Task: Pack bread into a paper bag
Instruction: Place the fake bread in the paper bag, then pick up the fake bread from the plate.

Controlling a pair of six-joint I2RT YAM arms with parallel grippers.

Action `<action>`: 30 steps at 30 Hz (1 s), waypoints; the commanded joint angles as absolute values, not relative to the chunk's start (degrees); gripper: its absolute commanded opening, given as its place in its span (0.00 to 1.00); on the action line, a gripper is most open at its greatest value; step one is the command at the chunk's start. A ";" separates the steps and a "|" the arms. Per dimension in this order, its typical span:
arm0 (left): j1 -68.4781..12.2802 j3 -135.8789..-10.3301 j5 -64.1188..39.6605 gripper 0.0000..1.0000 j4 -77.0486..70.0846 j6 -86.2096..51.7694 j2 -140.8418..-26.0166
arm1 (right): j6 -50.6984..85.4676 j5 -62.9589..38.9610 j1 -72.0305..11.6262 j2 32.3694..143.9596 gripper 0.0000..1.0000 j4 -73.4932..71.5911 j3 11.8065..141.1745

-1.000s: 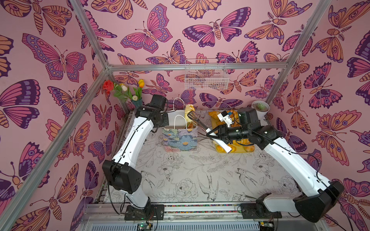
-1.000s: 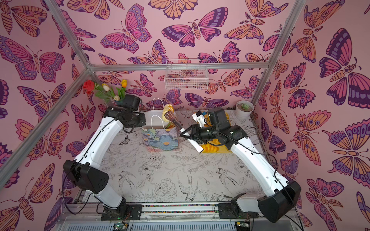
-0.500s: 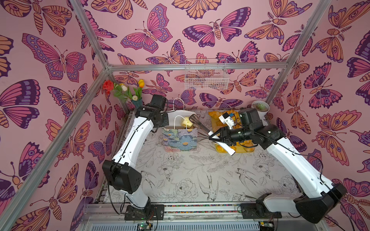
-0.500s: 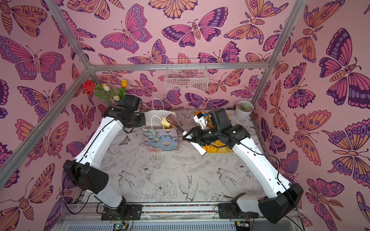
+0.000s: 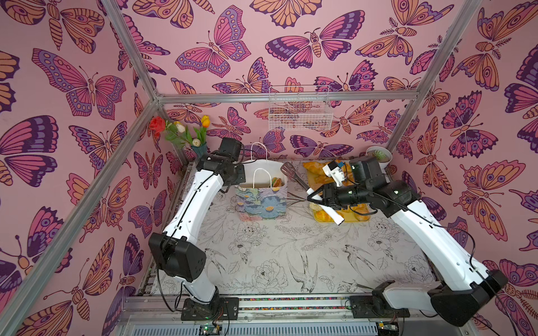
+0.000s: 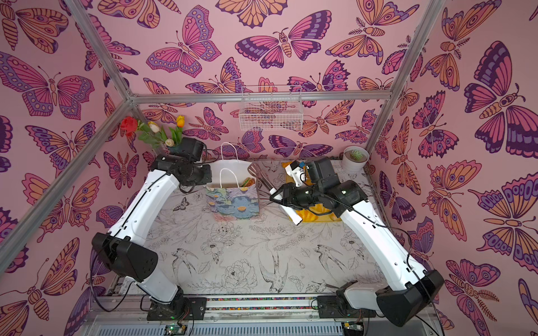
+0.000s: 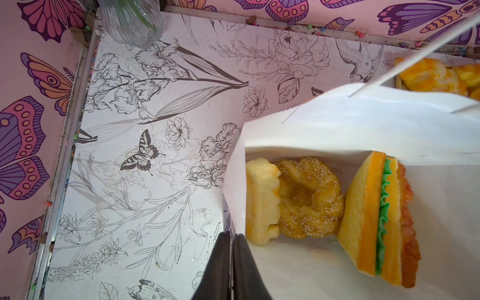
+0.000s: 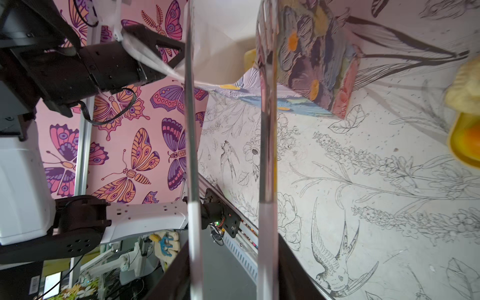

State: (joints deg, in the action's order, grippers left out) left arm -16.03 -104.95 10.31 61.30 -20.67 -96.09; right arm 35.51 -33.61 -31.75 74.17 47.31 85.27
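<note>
The flowered paper bag (image 5: 262, 202) (image 6: 233, 200) stands open at the back of the table. My left gripper (image 7: 232, 237) (image 5: 237, 177) is shut on its left wall. Inside lie bread pieces: a layered sandwich (image 7: 374, 220) (image 5: 276, 182), a seeded ring (image 7: 309, 197) and a pale pastry (image 7: 262, 200). My right gripper (image 5: 316, 197) (image 8: 228, 272) is shut on metal tongs (image 5: 291, 171) (image 6: 257, 173) (image 8: 267, 130). Their tips stand apart and empty, level with the bag's right rim. More bread (image 5: 316, 168) (image 7: 428, 78) lies on the yellow tray (image 5: 361, 220).
A white wire basket (image 5: 300, 113) hangs on the back wall. A vase of flowers (image 5: 199, 148) stands in the back left corner and a white pot with a succulent (image 5: 378, 155) in the back right. The tray sits right of the bag under my right arm.
A second ago the tongs held the pale pastry above the bag. It now rests inside, and the empty tongs have drawn slightly right. The left gripper has kept its hold.
</note>
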 commanded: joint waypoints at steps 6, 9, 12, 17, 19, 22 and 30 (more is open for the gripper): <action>-15.56 -104.45 10.72 0.10 61.70 -20.65 -94.92 | 30.43 -25.69 -23.64 68.64 0.44 54.43 89.93; -15.56 -104.54 10.46 0.10 61.69 -20.82 -95.19 | 29.99 -23.38 -19.98 66.88 0.44 56.63 89.08; -15.56 -104.67 10.42 0.10 61.61 -20.83 -95.28 | 29.37 -20.75 -16.22 65.87 0.44 59.38 88.02; -15.56 -104.57 10.44 0.10 61.61 -20.83 -95.27 | 29.91 -14.65 -12.12 66.08 0.43 62.20 84.86; -15.61 -104.45 10.46 0.10 61.61 -20.83 -95.10 | 30.44 -14.91 -10.09 66.84 0.43 62.14 82.95; -15.56 -103.98 10.81 0.10 61.61 -20.92 -94.94 | 31.35 -15.36 -7.33 68.29 0.43 61.42 81.03; -15.60 -103.00 10.20 0.09 61.35 -21.71 -95.01 | 32.34 -16.94 -0.38 74.15 0.43 60.89 81.33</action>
